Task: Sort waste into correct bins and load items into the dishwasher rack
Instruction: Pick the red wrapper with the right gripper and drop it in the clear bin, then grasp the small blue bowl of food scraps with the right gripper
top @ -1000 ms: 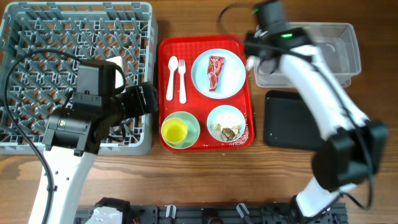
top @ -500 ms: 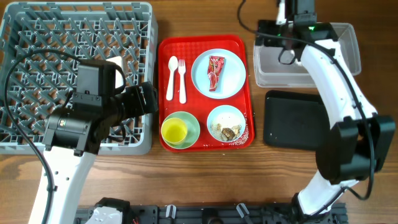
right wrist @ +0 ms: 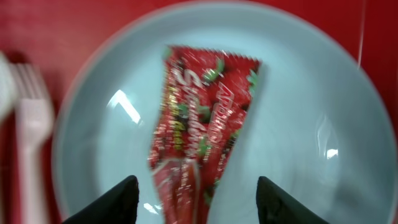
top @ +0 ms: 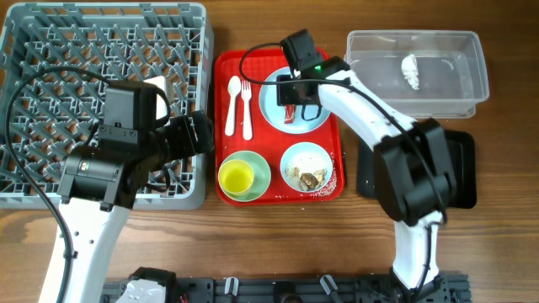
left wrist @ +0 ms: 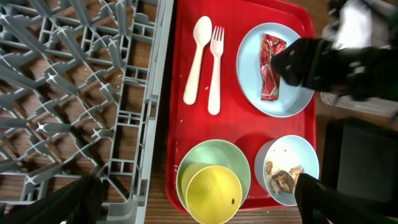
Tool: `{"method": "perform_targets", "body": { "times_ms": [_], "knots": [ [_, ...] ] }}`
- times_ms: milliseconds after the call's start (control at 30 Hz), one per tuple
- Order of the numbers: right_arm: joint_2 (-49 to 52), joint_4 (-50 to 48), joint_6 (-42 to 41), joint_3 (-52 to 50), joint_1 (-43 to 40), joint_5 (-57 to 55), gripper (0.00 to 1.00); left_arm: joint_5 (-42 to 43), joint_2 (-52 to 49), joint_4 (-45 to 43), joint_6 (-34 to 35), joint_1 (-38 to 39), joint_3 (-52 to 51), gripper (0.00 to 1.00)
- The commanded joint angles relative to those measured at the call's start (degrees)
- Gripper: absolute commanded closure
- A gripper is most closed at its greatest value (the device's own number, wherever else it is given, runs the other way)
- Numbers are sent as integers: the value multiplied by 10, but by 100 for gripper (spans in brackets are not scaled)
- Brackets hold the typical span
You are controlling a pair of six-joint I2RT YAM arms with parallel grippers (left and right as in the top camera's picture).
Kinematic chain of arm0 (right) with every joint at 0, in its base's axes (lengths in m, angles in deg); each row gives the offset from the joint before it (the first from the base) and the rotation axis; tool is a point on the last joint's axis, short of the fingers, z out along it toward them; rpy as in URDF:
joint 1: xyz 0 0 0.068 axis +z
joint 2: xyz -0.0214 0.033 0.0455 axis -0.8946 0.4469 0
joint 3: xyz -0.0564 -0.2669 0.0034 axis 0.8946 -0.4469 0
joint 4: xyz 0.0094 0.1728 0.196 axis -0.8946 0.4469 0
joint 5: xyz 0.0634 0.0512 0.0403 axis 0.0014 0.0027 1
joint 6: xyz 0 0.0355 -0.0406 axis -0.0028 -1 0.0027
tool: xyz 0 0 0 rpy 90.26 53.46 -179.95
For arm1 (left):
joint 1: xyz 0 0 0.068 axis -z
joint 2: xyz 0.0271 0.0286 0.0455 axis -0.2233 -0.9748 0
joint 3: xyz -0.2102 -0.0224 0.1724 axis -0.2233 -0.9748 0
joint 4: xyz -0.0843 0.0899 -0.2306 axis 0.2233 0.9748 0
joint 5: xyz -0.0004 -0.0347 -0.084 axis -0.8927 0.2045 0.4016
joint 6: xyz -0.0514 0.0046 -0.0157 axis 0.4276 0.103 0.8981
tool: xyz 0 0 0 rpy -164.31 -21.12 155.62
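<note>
Now poised over the wrapper [right wrist: 202, 134] with right tool [right wrist: 199, 202] spread apart. Lower straight, straddle its middle, then pinch.

Wrapper [right wrist: 199, 143]: red, shiny, crinkled film. Plate [right wrist: 311, 124]: pale blue, smooth, glossy. Serving tray [left wrist: 186, 143]: red glossy plastic. Fork [left wrist: 215, 68]: white plastic. Rack [top: 101, 8]: grey matt plastic. Tub [top: 413, 35]: clear plastic. Table [top: 278, 244]: grained wood. My right gripper [right wrist: 194, 186]: matt black.
</note>
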Motion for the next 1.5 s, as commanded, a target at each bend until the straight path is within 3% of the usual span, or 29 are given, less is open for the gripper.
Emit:
{"method": "perform_targets", "body": {
  "times_ms": [0, 67, 133, 333, 533, 733, 800, 867, 1067, 1200, 1300, 1400, 1467],
  "knots": [
    [26, -1, -45, -3, -1, 21, 57, -4, -3, -1, -11, 3, 9, 0],
    [29, 0, -45, -3, -1, 36, 73, -3, -3, -1, -11, 3, 9, 0],
    [24, 3, -45, -1, -2, 36, 96, -3, -3, -1, -11, 3, 9, 0],
    [-57, 8, -20, 11, -25, 33, 96, -3, -3, -1, -11, 3, 9, 0],
    [-172, -8, 13, 11, -108, -39, 96, -3, -3, -1, -11, 3, 9, 0],
    [-135, 19, 46, -2, -222, -57, 94, -3, -3, -2, -11, 3, 9, 0],
    [-125, 29, 86, -2, -239, -19, 58, 4, -3, 5, -3, 3, 9, 0],
    [-139, 62, 103, 8, -243, 31, 48, 12, -3, 19, -3, 3, 9, 0],
    [-268, 133, 106, 13, -192, 156, 43, 12, -3, 7, -3, 3, 9, 0],
    [-292, 207, 116, 12, -118, 199, 45, 12, -3, 7, -3, 3, 9, 0],
    [-288, 230, 117, -10, -21, 190, 46, 12, 6, 13, -5, 2, 10, 0],
    [-283, 238, 44, -35, 53, 65, 48, 5, 37, 3, 10, -14, 19, 0],
    [-283, 238, 31, -57, 56, 55, 57, 5, 62, 5, 10, -31, 21, 0]
  ]
}}
